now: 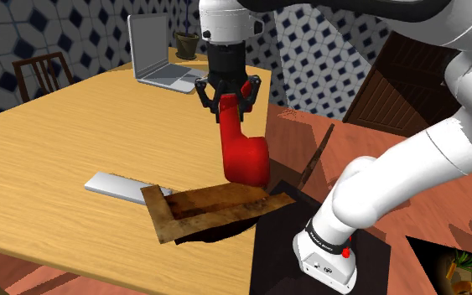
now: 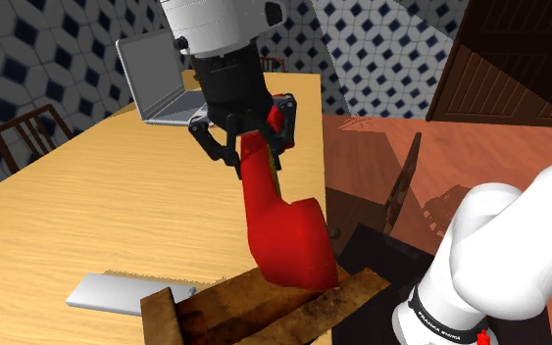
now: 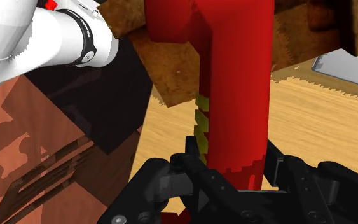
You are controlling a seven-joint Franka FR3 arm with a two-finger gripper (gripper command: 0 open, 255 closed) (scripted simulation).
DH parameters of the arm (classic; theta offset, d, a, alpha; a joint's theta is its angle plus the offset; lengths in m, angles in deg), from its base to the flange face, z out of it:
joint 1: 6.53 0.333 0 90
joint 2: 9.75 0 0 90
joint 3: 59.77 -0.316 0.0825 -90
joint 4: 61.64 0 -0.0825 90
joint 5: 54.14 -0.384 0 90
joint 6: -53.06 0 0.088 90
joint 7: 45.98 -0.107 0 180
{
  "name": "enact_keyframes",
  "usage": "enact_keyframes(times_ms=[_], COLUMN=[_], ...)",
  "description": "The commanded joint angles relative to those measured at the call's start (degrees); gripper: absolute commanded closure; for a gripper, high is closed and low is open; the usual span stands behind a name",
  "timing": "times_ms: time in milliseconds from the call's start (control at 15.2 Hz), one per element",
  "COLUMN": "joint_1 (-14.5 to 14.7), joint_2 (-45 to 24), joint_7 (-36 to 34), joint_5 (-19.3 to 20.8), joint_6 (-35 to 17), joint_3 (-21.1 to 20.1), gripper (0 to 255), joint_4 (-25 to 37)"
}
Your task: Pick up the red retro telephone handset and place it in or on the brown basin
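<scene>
**Red telephone handset [image 1: 244, 155] clamped upright at the brown basin [image 1: 194, 206]**

The brown basin, shallow and mottled, lies on the wooden table [image 1: 66, 142] at its near edge in the shoulder view. A flat grey slab [image 1: 116, 186] lies on the table just beside it, meeting the basin's corner on that view's left.

The handset hangs almost vertical, its bulky lower end down at the basin's far rim. Whether it touches the rim cannot be told.

The black gripper [image 1: 225, 100] has hold of the handset's upper end. Its two fingers are closed against the narrow shaft from either side, which the wrist view confirms.

Farther back on the table stands an open laptop [image 1: 163, 59], with a dark plant pot [image 1: 186, 43] just behind it. A wooden chair [image 1: 41, 71] stands at the table's far side, before a blue-and-white tiled wall [image 1: 49, 25].
</scene>
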State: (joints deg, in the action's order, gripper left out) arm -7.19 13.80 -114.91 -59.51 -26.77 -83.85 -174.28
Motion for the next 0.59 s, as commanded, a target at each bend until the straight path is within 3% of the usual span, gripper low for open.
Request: enact_keyframes(times_ms=[0,528], joint_1=[1.0,3.9], joint_2=[0.9,-0.3], joint_7=[-2.5,-13.2], joint_5=[-1.4,-5.7], joint_6=[0.2,1.2], joint_3=[-1.7,-9.3], gripper=[255,255], joint_4=[-0.5,2.6])
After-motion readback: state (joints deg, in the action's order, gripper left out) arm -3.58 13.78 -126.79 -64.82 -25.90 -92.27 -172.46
